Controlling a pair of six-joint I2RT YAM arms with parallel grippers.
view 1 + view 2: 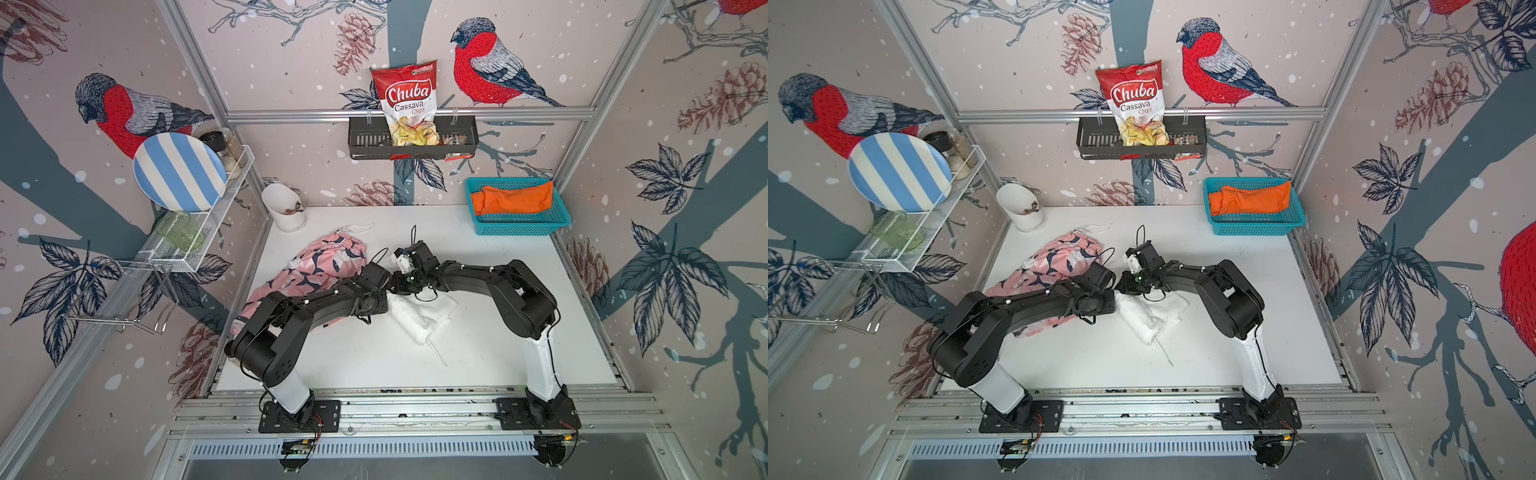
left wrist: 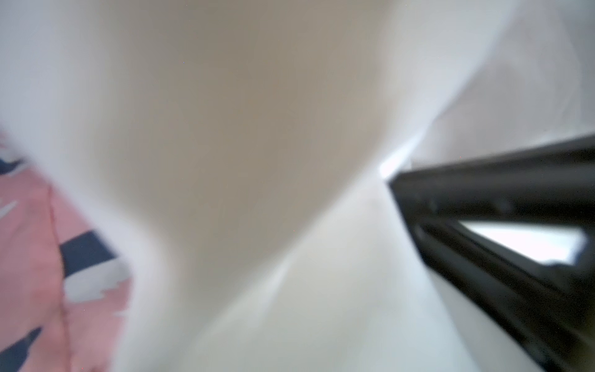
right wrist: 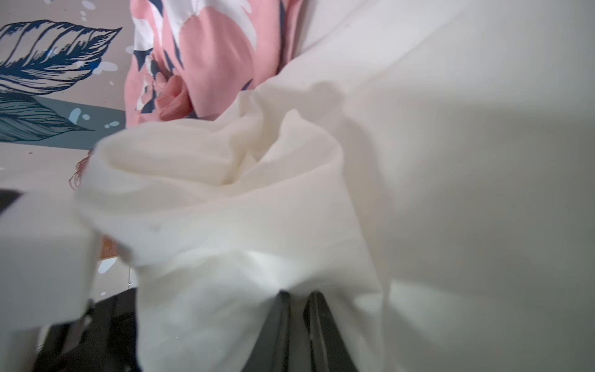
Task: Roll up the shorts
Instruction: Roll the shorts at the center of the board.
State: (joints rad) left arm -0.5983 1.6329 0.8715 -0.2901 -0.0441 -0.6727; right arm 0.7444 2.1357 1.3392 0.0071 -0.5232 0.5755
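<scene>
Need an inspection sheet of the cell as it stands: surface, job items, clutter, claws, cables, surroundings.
Surface: white table, few small specks.
Job's things: white shorts bunched mid-table under both wrists; pink patterned shorts crumpled to their left; orange shorts bundled in teal basket, back right.
Clutter: white cup, back-left corner.
Claws: right claw at white shorts, slightly open; left claw part shut on white shorts, likely holding them.
Cables: thin black loops at both wrists.
Surroundings: chips bag in black wall basket; striped plate, green glass on wire rack.

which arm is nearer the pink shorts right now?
Left. The left arm lies across the pink shorts, covering part of them. The right arm reaches in from the opposite side; the right pincer is at the white shorts beside the pink ones.
</scene>
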